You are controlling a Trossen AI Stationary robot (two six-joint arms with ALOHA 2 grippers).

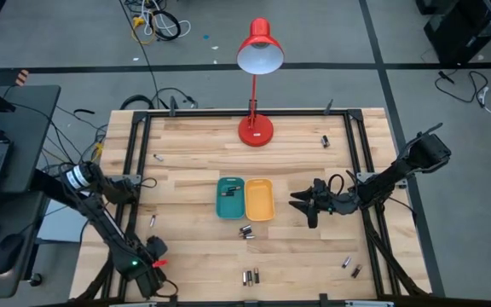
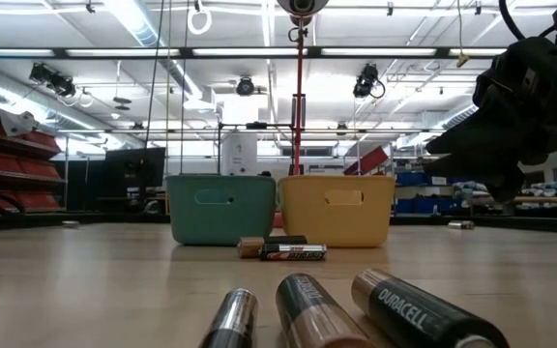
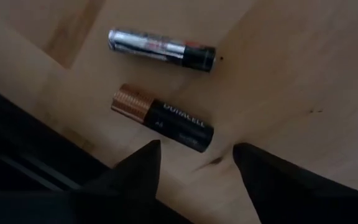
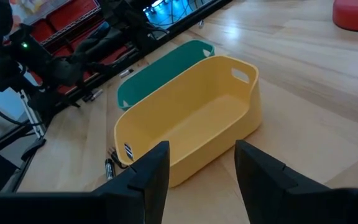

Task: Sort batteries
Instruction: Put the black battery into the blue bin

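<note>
Batteries are scattered over the table: a small cluster just below, at 6 o'clock of the two trays, a pair at the near edge, two more toward 4 o'clock, one at 2 o'clock by the far rail, singles at 9 and 10 o'clock. A couple lie inside the teal tray; the yellow tray touching its side looks bare inside. Left gripper sits low at 7 o'clock, fingers spread and empty, straddling the end of a Duracell AA, with a silver-and-black cell lying parallel just beyond it. Right gripper hovers at 3 o'clock of the yellow tray, fingers partly apart, nothing between them. Red desk lamp stands at 12 o'clock.
</note>
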